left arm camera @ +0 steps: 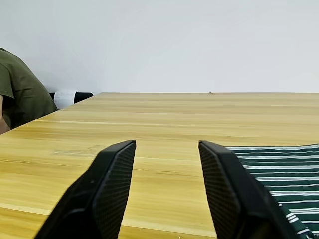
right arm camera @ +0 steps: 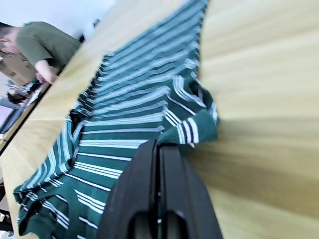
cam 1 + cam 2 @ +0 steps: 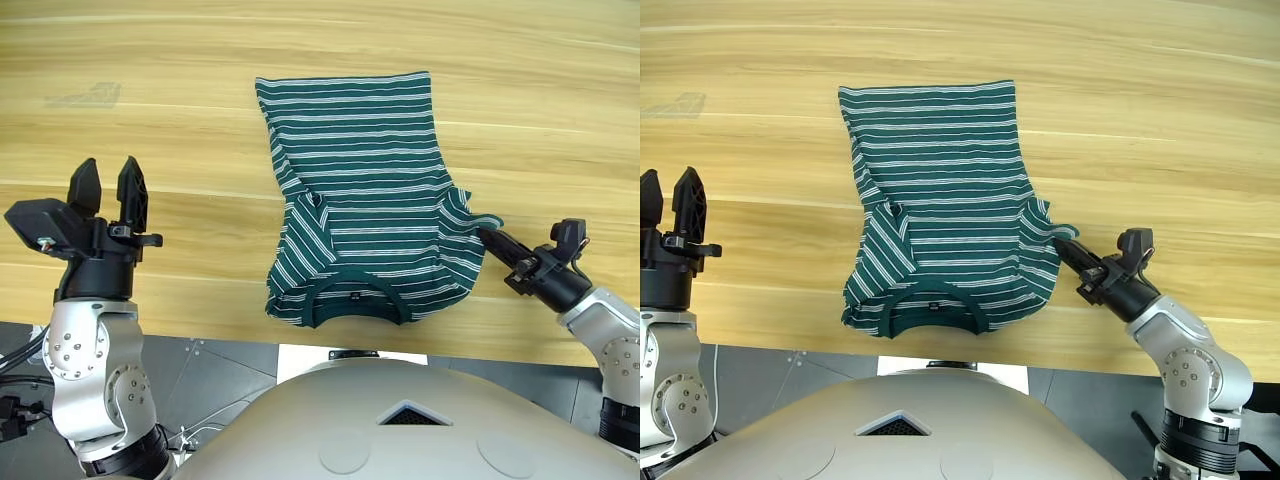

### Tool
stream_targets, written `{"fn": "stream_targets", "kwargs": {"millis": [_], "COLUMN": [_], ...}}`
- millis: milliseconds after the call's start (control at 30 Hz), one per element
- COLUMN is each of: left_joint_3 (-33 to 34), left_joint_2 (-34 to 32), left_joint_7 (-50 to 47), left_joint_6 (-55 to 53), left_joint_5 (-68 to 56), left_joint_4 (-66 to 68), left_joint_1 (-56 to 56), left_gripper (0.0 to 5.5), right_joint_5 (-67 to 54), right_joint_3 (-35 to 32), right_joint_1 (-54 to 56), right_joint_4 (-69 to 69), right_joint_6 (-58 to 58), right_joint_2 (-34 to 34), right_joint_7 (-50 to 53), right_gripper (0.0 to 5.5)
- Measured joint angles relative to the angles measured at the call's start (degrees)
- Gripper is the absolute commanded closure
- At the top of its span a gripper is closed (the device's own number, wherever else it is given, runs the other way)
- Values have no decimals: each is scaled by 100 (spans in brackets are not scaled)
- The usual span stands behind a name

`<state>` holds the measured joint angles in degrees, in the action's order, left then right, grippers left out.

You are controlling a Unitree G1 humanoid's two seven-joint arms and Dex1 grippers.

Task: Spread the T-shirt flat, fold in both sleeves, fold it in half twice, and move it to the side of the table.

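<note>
Dark green white-striped T-shirt lies on the light wood-grain counter, collar toward the robot near the front edge, hem on the far side, fabric rumpled around the shoulders and flatter toward the hem. Right hand sits low at the shirt's right side, fingers clenched together on the tip of the right sleeve. Left hand is well apart from the shirt on its left, pointing level, away from the robot, fingers spread, grasping nothing.

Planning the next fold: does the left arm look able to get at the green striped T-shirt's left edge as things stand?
Probably yes: only bare wooden table separates the open left gripper from the green striped T-shirt.
</note>
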<state>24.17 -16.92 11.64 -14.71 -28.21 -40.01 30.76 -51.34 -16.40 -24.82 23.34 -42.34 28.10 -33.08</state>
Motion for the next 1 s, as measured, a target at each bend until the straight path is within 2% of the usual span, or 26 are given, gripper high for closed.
{"fn": "stream_targets", "kwargs": {"millis": [133, 367, 700, 800, 900, 1000], "left_joint_3": [-55, -245, -499, -648, -758, -996], "left_joint_2": [14, 20, 63, 64, 17, -123], "left_joint_7": [30, 79, 150, 248, 346, 630], "left_joint_6": [48, 135, 333, 363, 387, 518], "left_joint_5": [112, 452, 790, 923, 1072, 1300], "left_joint_4": [20, 19, 46, 45, 52, 68], "left_joint_1": [0, -2, 5, 41, 70, 154], "left_gripper": [314, 314, 314, 314, 274, 230], "right_joint_5": [339, 2510, 2910, 2924, 2723, 1955], "right_joint_3": [350, 1611, 2018, 2208, 2220, 2220], "right_joint_1": [-55, -427, -315, -285, -310, -474], "right_joint_4": [246, 462, 289, 285, 323, 665], "right_joint_6": [257, 1891, 2426, 2451, 2370, 2031], "right_joint_2": [45, 488, 369, 280, 297, 488], "right_joint_7": [-321, -809, -881, -894, -1028, -1640], "right_gripper": [546, 546, 546, 496, 445, 390]}}
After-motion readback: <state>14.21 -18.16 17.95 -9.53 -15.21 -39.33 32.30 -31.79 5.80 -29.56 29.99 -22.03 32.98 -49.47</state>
